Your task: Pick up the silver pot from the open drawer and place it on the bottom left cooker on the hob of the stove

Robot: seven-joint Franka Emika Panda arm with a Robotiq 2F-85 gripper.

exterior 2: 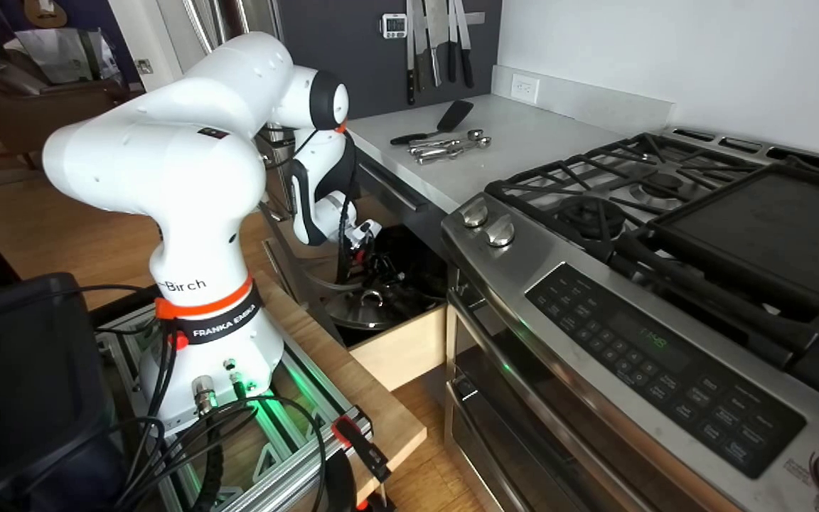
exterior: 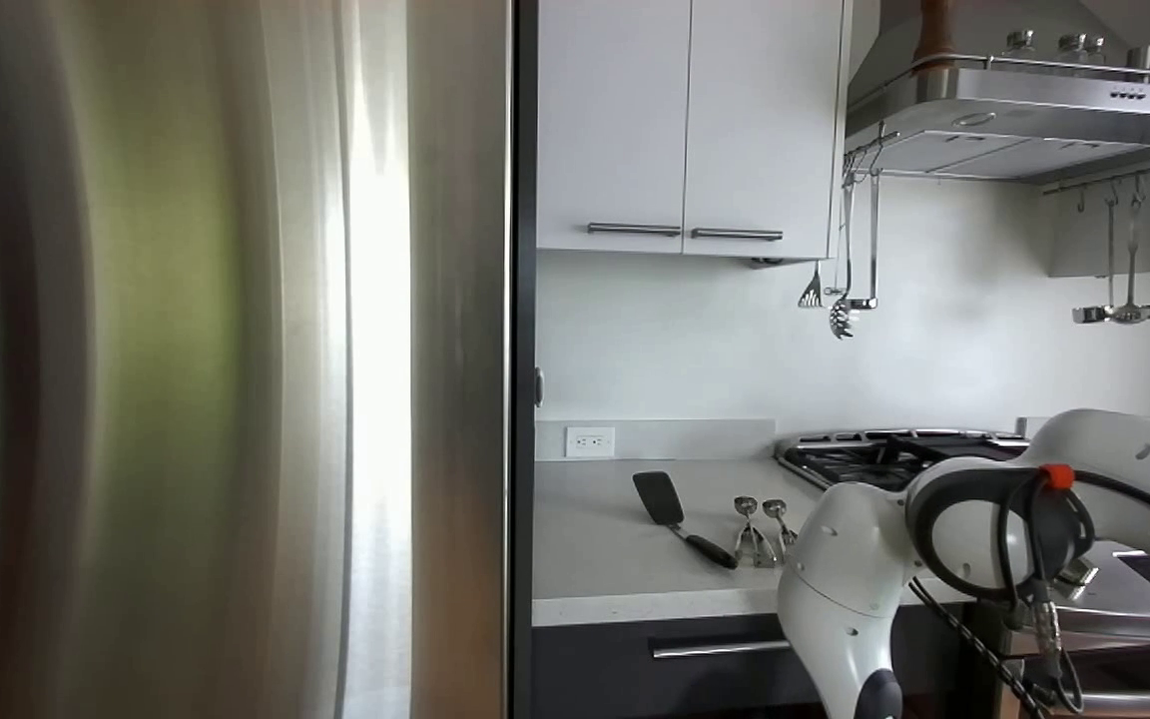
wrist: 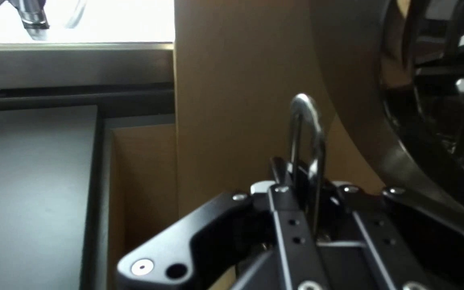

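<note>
Silver pot (wrist: pixel 359 86): sits inside the open drawer (exterior 2: pixel 409 345) — shows a curved wall at the right of the wrist view.
Fingers (wrist: pixel 286 205): press close, pinching a metal loop handle (wrist: pixel 319 149) with lower ends hidden.
Arm (exterior 2: pixel 153 160): reaches down into the drawer.
Lid (exterior 2: pixel 352 311): lies in the drawer — near the fingers.
Hob (exterior 2: pixel 626 174): carries black grates (exterior 2: pixel 596 249) and a dark griddle (exterior 2: pixel 772 235).
Countertop (exterior 2: pixel 566 124): carries a black spatula (exterior 2: pixel 456 116) beside steel scoops (exterior 2: pixel 445 149).
</note>
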